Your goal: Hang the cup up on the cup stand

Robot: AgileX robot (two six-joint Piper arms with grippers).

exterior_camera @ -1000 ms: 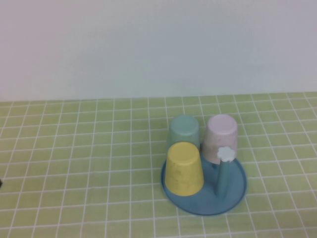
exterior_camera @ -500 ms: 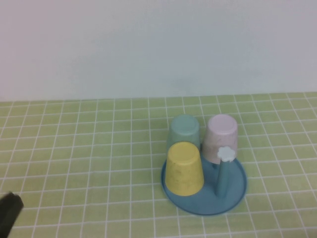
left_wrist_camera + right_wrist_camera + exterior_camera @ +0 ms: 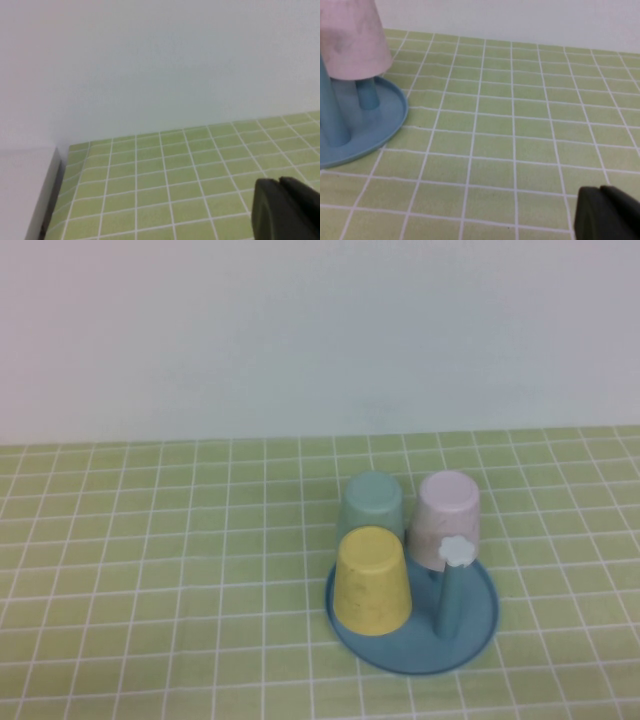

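The yellow cup (image 3: pixel 371 578) sits upside down on the front left post of the round blue cup stand (image 3: pixel 480 635). One bare teal post with a white flower knob (image 3: pixel 456 552) stands at the front right. Neither gripper shows in the high view. My left gripper (image 3: pixel 280 181) is shut and empty over bare tiles by the table's left edge. My right gripper (image 3: pixel 601 188) is shut and empty, low over the tiles to the right of the stand (image 3: pixel 390 107).
A pale teal-green cup (image 3: pixel 371 503) and a pale pink cup (image 3: pixel 446 510) sit upside down on the stand's back posts. The pink cup also shows in the right wrist view (image 3: pixel 350 40). A white wall stands behind the green tiled table (image 3: pixel 150 540).
My left arm showed at the lower left edge of the high view half a second ago and has now left that view. The cups and stand have not moved.
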